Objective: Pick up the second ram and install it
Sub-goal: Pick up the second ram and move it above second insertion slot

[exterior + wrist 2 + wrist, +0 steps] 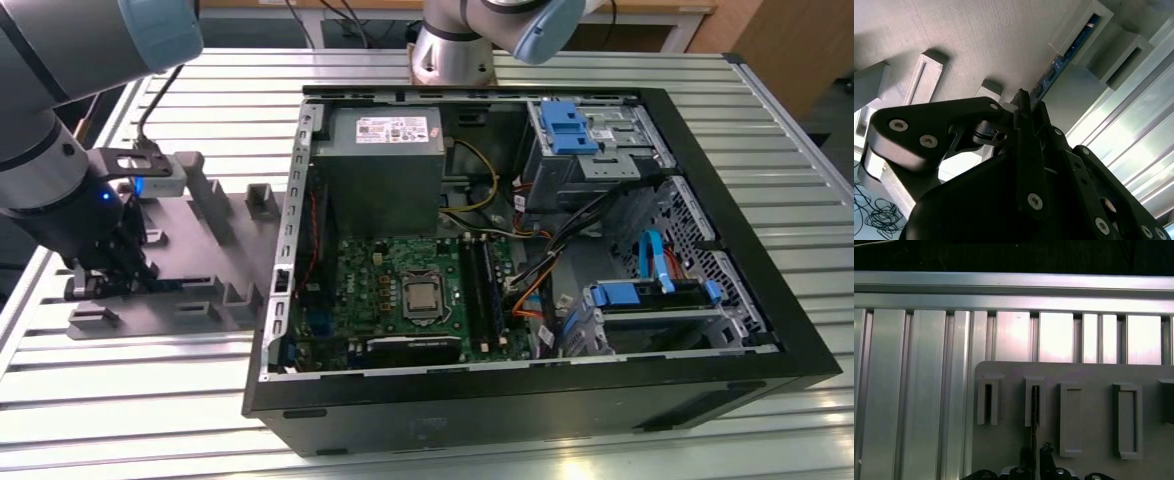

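Grey plastic tray (234, 250) on slatted aluminium table (134, 400), at exterior view's left of black computer case (534, 390). Case lies open, holding green motherboard (400, 290) and grey power supply (380, 165) (blue-latched drive cages alongside). Tray carries upright slotted blocks. Second ram (1046, 80) stands on edge in one narrow block's slot, blue-green edge showing in second wrist view, thin dark line in first wrist view. Gripper (1036, 452) down at tray, right at stick's free end. Not clamped yet: gripper still closing.
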Controlling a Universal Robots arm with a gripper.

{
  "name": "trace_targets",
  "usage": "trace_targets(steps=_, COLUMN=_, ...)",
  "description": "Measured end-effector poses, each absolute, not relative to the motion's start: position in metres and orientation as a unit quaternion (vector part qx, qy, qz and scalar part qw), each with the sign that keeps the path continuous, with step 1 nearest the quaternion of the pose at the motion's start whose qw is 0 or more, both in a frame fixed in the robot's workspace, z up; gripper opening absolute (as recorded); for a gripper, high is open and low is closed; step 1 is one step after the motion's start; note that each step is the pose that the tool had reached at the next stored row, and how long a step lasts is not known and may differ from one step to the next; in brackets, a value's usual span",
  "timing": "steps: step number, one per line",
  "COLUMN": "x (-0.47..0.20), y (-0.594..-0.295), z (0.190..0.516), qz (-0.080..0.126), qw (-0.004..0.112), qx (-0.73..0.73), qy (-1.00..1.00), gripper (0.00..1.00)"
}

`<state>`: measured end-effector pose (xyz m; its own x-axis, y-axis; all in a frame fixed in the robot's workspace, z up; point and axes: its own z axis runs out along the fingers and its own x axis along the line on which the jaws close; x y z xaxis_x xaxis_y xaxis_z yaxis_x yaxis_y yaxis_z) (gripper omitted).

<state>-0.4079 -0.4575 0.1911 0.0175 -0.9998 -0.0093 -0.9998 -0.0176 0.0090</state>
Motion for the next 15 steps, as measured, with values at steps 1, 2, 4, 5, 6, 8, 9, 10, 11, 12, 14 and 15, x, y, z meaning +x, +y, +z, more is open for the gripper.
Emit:
trace_targets(steps=1, x=-0.4079, y=-0.4575, z=0.1911, qz=0.006, qw=0.0, qx=-0.713, qy=0.701, gripper=0.22)
trace_targets(steps=2, x=-0.4079, y=-0.4575, z=0.1911, qz=0.006, qw=0.0, qx=-0.713, qy=0.701, gripper=0.22)
trace_targets(steps=4, x=-0.4079, y=-0.4575, z=0.1909, qz=0.006, qw=-0.001, qx=-0.713, qy=0.701, gripper=0.22)
trace_targets(steps=5, x=-0.4079, y=-0.4575, z=0.1907, qz=0.006, qw=-0.001, qx=-0.713, qy=0.701, gripper=0.22)
trace_targets(steps=6, x=-0.4079, y=-0.4575, z=0.1905, qz=0.005, qw=-0.001, qx=-0.713, qy=0.701, gripper=0.22)
trace_targets(steps=8, x=-0.4079, y=-0.4575, z=0.1897, qz=0.005, qw=-0.001, qx=-0.713, qy=0.701, gripper=0.22)
trace_targets(steps=9, x=-0.4079, y=-0.4575, z=0.1891, qz=0.005, qw=-0.001, qx=-0.713, qy=0.701, gripper=0.22)
trace_targets(steps=10, x=-0.4079, y=-0.4575, z=0.1886, qz=0.005, qw=-0.001, qx=-0.713, qy=0.701, gripper=0.22)
trace_targets(steps=11, x=-0.408, y=-0.4575, z=0.1884, qz=0.005, qw=-0.002, qx=-0.713, qy=0.701, gripper=0.22)
trace_targets(steps=12, x=-0.4079, y=-0.4575, z=0.1884, qz=0.005, qw=-0.002, qx=-0.713, qy=0.701, gripper=0.22)
trace_targets(steps=14, x=-0.4079, y=-0.4575, z=0.1883, qz=0.005, qw=-0.002, qx=-0.713, qy=0.701, gripper=0.22)
trace_targets(steps=15, x=-0.4079, y=-0.4575, z=0.1882, qz=0.005, qw=-0.002, qx=-0.713, qy=0.701, gripper=0.22)
